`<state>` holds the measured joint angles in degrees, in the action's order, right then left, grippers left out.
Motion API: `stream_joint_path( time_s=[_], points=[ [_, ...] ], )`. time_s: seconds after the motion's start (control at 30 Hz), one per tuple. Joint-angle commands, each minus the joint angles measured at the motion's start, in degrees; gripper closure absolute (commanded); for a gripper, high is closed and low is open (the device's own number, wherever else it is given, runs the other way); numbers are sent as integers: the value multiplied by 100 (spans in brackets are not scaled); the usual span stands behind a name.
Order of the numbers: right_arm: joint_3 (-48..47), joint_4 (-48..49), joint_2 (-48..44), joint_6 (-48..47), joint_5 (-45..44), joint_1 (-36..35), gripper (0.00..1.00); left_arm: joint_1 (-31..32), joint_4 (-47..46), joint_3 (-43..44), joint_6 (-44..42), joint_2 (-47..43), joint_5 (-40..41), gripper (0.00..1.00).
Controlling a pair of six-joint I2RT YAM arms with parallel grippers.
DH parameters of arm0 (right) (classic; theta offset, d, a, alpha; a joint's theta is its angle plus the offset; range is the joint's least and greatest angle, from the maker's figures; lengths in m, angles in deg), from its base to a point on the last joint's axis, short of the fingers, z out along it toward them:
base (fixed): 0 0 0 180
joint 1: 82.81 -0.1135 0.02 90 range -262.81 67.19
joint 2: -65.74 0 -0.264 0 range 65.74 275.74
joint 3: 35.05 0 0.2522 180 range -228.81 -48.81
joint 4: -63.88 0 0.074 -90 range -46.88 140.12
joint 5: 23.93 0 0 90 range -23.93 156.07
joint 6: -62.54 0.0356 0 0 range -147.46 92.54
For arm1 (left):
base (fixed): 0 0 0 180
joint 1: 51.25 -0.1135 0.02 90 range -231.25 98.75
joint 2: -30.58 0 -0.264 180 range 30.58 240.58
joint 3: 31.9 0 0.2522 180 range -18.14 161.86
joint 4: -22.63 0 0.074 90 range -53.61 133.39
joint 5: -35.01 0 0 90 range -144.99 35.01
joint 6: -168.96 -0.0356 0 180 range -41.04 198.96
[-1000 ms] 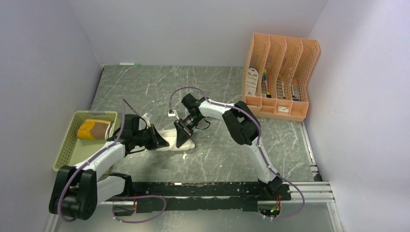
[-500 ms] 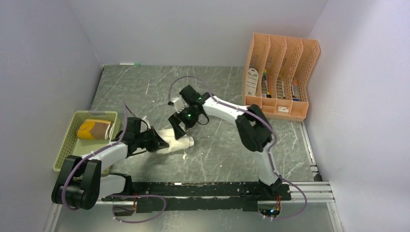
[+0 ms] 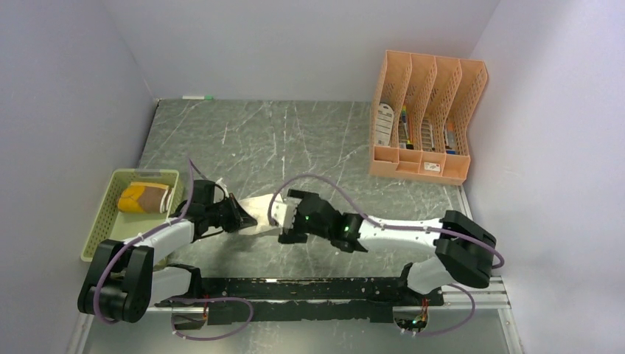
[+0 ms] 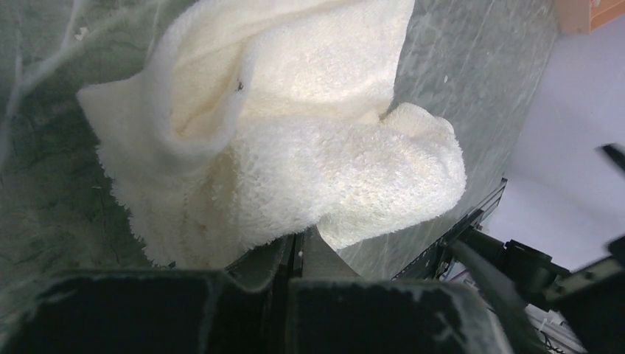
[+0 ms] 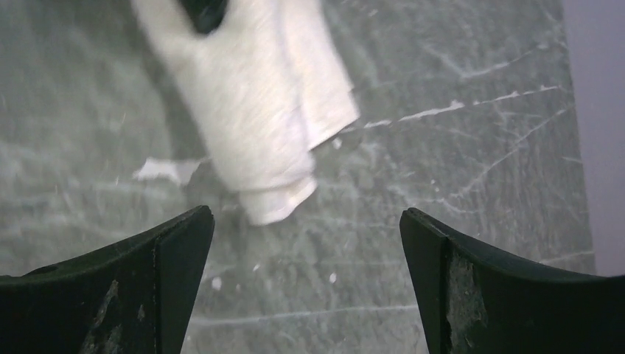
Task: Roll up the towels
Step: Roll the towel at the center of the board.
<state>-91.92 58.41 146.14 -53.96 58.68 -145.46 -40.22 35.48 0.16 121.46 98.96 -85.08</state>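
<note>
Top external, cream towel (image 3: 259,209) central, basket (image 3: 110,225) left edge

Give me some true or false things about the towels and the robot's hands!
1. The left hand is shut on the white towel. True.
2. The right hand is squeezing the white towel too. False: it is wide open and holds nothing.
3. The brown towel lies in the green basket. True.
4. The orange rack is empty. False: there are things standing in its slots.
</note>
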Motion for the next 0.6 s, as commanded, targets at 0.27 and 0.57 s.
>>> stream_joint_path(
  time_s=[0.27,0.57],
  points=[
    [924,2464,1040,-2601,-1904,-1184,0,-48,177,23,-189,114,374,93],
    [740,4308,2627,-3367,-2155,-1413,9,-57,353,35,-123,-203,245,93]
  ],
)
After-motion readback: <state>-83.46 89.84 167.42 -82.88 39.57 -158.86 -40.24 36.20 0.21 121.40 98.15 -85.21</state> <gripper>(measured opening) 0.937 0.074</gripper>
